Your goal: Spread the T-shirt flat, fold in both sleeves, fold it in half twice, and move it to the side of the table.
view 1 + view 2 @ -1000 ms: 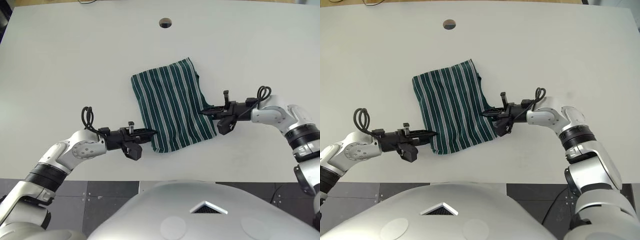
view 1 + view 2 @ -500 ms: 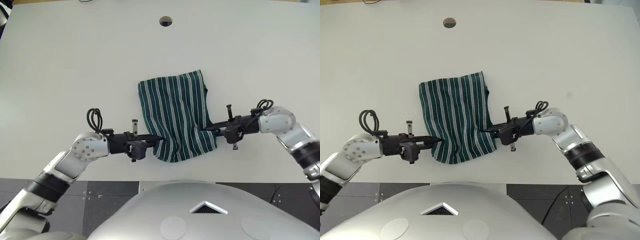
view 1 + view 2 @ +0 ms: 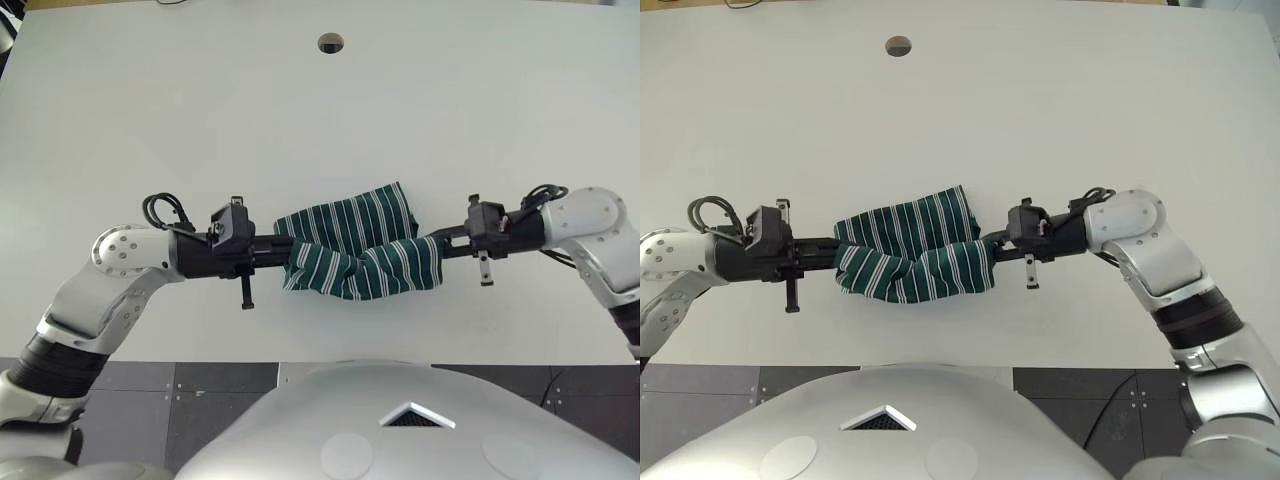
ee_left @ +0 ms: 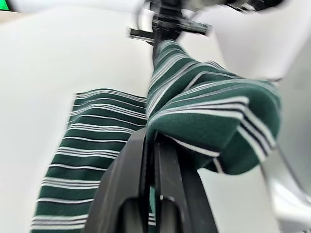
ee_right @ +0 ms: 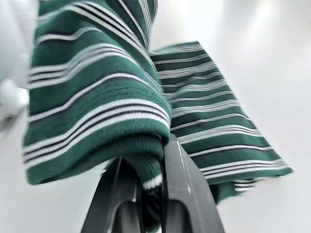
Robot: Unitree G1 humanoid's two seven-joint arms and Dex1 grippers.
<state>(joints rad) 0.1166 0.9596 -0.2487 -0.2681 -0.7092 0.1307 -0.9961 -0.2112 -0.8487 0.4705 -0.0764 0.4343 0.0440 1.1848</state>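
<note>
Left side: the left gripper (image 3: 285, 250) is clenched on the near left corner of the dark green knit T-shirt with thin white stripes (image 3: 355, 255). In the left wrist view its fingers (image 4: 163, 165) press together with a thick roll of hem draped over them, so the hold looks to be several layers deep.

Centre: the T-shirt hangs between the two grippers as a sagging band. Its raised near edge is above the flat white table (image 3: 200, 120) and its far portion lies flat on the surface. It sits mid-table, near the front edge, well apart from the small round hole (image 3: 330, 44) at the far side.

Right side: the right gripper (image 3: 440, 243) is likewise clamped on the near right corner. The right wrist view shows cloth bunched over its fingers (image 5: 182, 184).

Assessment: the step in hand appears to be a half-fold, near edge carried over to the far edge.

Recommendations:
- Move both arms forward together and level, so the fold line runs straight across.
- Draw the grippers slightly apart to take out the sag in the middle before lowering.
- Set the held edge down on the far hem, matched corner to corner, then let go.
- Withdraw outward, low and sideways, so the fingers do not drag the top layer back.

Risk: the bunched corners may leave lumps or skew the edges.
</note>
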